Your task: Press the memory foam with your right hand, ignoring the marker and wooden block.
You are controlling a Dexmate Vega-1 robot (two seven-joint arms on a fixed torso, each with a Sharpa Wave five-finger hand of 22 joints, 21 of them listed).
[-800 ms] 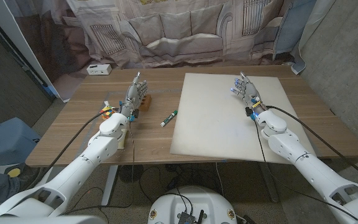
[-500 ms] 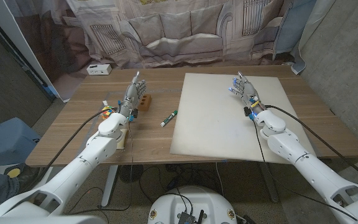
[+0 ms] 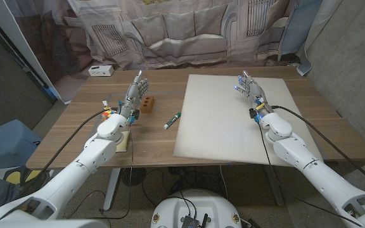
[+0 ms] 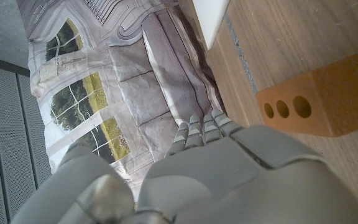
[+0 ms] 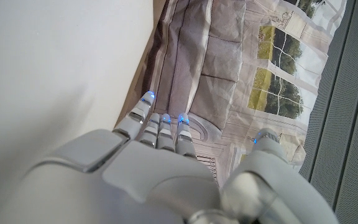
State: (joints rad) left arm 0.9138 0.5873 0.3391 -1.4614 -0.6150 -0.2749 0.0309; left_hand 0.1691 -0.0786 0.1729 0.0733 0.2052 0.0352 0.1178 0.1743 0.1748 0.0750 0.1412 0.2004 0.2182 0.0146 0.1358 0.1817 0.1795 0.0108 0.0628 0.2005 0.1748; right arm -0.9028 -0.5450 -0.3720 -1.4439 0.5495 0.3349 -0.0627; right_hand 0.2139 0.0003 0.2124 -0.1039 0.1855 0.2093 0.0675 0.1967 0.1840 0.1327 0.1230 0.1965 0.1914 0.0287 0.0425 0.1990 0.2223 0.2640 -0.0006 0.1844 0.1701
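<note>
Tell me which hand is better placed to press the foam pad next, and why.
Right. The right hand is already over the far part of the large white rectangular memory foam pad, fingers apart, holding nothing. The left hand is off the pad, beside the brown wooden block with three holes.

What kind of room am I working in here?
Probably a lab or test space dressed up, not a home: a printed sofa-and-window backdrop hangs behind the wooden table, loose cables trail on the floor beneath, and a bare concrete wall stands alongside.
</note>
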